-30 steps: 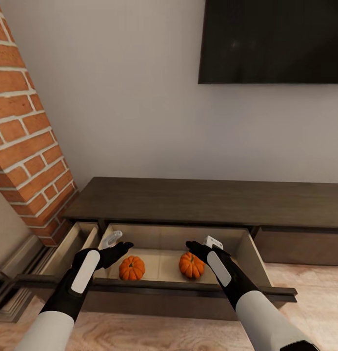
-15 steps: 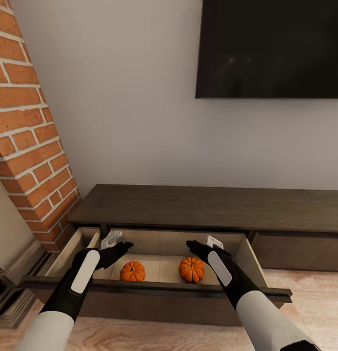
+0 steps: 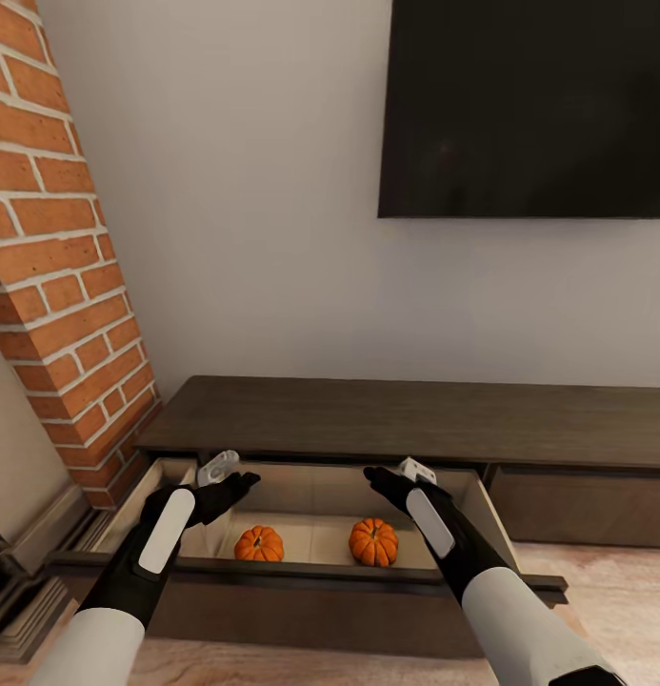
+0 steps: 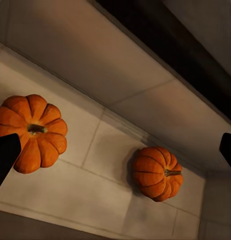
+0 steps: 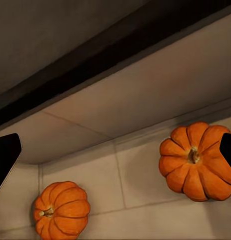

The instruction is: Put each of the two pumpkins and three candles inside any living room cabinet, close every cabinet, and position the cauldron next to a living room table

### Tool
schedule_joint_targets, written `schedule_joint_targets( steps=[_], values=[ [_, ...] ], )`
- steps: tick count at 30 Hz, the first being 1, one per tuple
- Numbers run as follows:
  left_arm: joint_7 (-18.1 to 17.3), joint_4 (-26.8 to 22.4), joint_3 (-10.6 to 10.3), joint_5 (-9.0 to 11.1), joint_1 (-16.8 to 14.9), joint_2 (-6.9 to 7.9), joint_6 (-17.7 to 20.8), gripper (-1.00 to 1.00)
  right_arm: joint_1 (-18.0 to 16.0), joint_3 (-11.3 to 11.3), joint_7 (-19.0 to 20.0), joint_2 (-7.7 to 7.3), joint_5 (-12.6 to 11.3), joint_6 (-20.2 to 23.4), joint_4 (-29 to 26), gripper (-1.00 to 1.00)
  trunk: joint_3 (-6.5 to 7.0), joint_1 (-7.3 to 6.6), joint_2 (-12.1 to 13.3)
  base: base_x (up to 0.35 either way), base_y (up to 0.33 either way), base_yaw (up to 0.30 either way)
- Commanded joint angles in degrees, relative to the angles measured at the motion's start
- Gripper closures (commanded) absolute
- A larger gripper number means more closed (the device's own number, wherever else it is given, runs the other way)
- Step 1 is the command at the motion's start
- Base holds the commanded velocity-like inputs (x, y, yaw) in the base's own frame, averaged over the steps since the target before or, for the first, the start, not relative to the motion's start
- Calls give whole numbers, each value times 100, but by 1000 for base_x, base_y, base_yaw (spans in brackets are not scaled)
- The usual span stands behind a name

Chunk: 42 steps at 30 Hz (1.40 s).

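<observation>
Pumpkins: both lie on the floor of the open drawer, the left pumpkin [image 3: 259, 544] well apart from the right pumpkin [image 3: 373, 541], each free of any grip.
Left tool [image 3: 222, 471]: spread wide, empty, poised above the left pumpkin (likely just let go).
Right tool [image 3: 411, 474]: likewise parted and empty over the right pumpkin.
Cabinet [image 3: 406, 410]: long, low, dark-brown wood with a matte top; its drawer stands pulled out, so closing remains to do.
Drawer interior [image 4: 100, 85]: pale, smooth panels with faint seams.
Pumpkin shape: ribbed, squat, glossy orange, short dark stems.
Candles, cauldron: whereabouts cannot be told.
Surroundings: brick pillar [image 3: 53, 257], dark screen [image 3: 525, 105] on a plain wall.
</observation>
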Motion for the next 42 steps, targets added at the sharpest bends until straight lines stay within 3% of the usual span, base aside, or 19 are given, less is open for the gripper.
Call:
schedule_joint_targets(
  steps=[1, 10, 37, 42],
  values=[
    [49, -8, 2, 60, -2, 0, 19, -100, -2, 20, -53, -3, -57, 7, -15, -100, 17, -3, -1, 0, 0, 0],
    [40, -8, 2, 64, -2, 9, 21, -100, -2, 12, -46, -3, -65, 3, -32, -100, 216, -27, 11, -19, 0, 0],
    [40, -1, 3, 66, -2, 18, 24, -100, -2, 11, -44, -3, -65, 2, -32, -100, 814, -96, 48, -210, 0, 0],
    [40, 1, 3, 68, -2, 18, 20, -100, -2, 11, -44, -3, -65, 2, -32, -100, 908, -189, 215, -221, 0, 0]
  ],
)
